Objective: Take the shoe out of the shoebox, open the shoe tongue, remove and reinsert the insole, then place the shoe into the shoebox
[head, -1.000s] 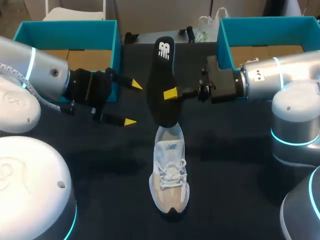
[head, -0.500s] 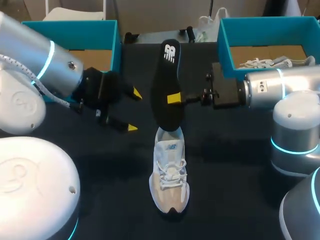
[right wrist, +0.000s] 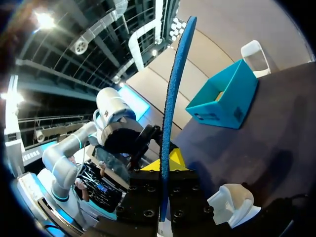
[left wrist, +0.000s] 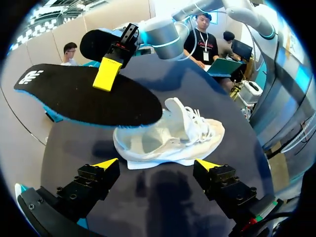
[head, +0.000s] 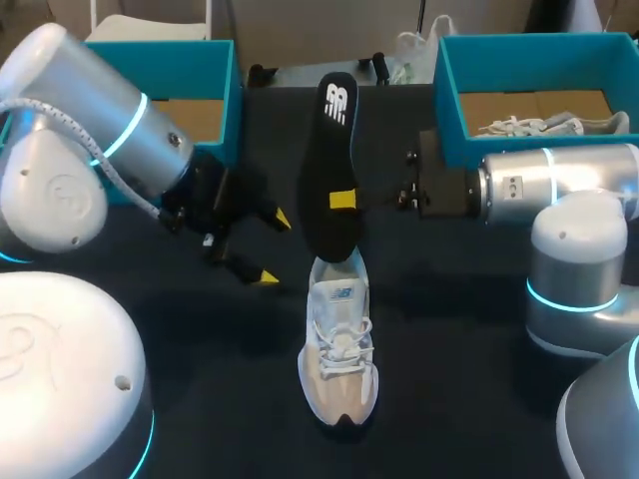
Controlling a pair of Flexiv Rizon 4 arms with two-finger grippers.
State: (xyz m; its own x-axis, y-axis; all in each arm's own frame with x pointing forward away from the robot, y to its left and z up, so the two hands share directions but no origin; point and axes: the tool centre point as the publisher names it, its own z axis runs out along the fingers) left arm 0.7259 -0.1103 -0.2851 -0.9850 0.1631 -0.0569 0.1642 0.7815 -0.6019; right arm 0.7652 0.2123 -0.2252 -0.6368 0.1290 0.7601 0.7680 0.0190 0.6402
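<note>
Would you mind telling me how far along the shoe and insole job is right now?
Done: the shoe sits out on the table, and its insole is out. In hand: the right gripper is shut on the insole, holding it above the shoe's heel; the left gripper is open beside it. Left: reinserting the insole and putting the shoe into a shoebox.

I get even, fairly bright overhead light in the head view. The dark table [head: 449, 329] soaks it up, with soft shadows beside the shoe [head: 339, 364] and under the insole [head: 329, 190]. The white left arm [head: 60, 190] shines, no blowout. In the right wrist view a ceiling lamp [right wrist: 45, 19] flares and its surroundings are dim. Both wrist views bend lines near the rim.
</note>
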